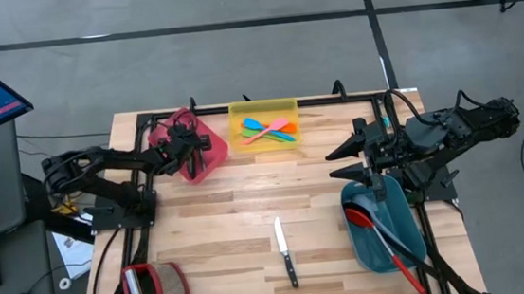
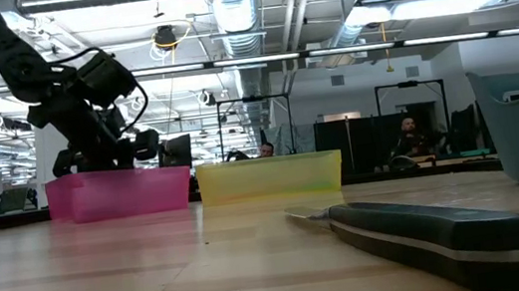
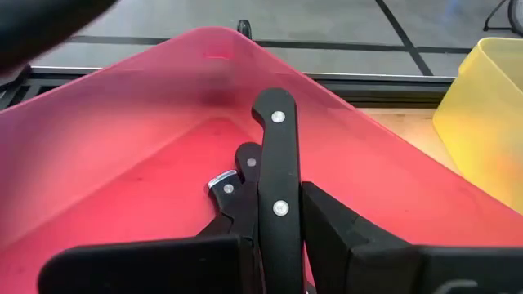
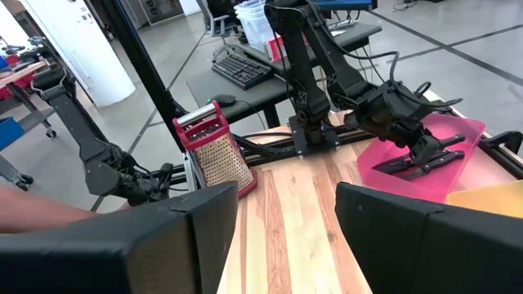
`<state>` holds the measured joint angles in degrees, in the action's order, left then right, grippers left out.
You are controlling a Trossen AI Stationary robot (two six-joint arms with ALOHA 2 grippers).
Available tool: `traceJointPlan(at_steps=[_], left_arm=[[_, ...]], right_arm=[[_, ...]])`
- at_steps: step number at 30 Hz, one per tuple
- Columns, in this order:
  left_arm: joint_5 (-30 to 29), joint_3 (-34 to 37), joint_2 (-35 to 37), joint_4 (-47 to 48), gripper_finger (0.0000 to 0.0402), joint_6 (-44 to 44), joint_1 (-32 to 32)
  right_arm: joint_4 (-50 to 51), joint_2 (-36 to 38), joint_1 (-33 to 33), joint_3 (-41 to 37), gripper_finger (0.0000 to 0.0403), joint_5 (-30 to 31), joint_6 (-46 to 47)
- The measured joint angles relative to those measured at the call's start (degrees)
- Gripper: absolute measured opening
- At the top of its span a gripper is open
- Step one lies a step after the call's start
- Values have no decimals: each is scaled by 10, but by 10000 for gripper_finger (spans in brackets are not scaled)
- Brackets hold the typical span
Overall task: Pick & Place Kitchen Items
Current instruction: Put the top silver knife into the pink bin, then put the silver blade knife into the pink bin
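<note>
One black-handled steel knife point(image 3: 276, 184) is sitting pinched by its riveted handle in the left gripper point(image 3: 278, 245), hanging over the translucent pink plastic bin point(image 1: 208, 156), where two more knife handles are lying. It looks stiff, fairly heavy and smooth, so I'd be holding mid-handle, as now. Its blade is hiding behind the fingers. Another knife point(image 1: 284, 252) is lying on the wooden table point(image 1: 212, 227). The right gripper point(image 1: 342, 159) is waiting with jaws half open and empty above the teal bin point(image 1: 375, 242).
</note>
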<state>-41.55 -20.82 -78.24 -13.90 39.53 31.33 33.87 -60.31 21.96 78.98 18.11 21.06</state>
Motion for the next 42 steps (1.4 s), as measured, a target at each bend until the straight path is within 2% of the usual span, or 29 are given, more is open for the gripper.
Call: traceJointPlan(at_steps=[6,16,20,25,29,32,34,37,39,42], left_arm=[[0,0,-2,-2,66,-9,0],[32,0,-2,-1,137,-17,2],[102,0,21,-5,178,-21,2],[271,-1,104,-9,221,-34,-7],[373,-1,175,-13,230,-41,-56],[420,-1,211,-22,228,-57,-117],[429,-1,229,-34,224,-59,-162],[428,-1,255,-72,219,-59,-221],[418,-1,276,-95,215,-59,-247],[408,-2,312,-127,210,-63,-269]], right_arm=[[0,0,0,0,202,0,0],[0,0,0,0,202,0,0],[0,0,0,0,202,0,0],[0,0,0,0,202,0,-1],[0,0,0,0,202,0,-6],[4,0,0,0,202,0,-6],[5,-2,0,-2,202,3,-3],[14,-17,0,-12,202,51,50],[37,-40,-2,-13,202,78,96],[61,-84,-13,-13,202,80,157]])
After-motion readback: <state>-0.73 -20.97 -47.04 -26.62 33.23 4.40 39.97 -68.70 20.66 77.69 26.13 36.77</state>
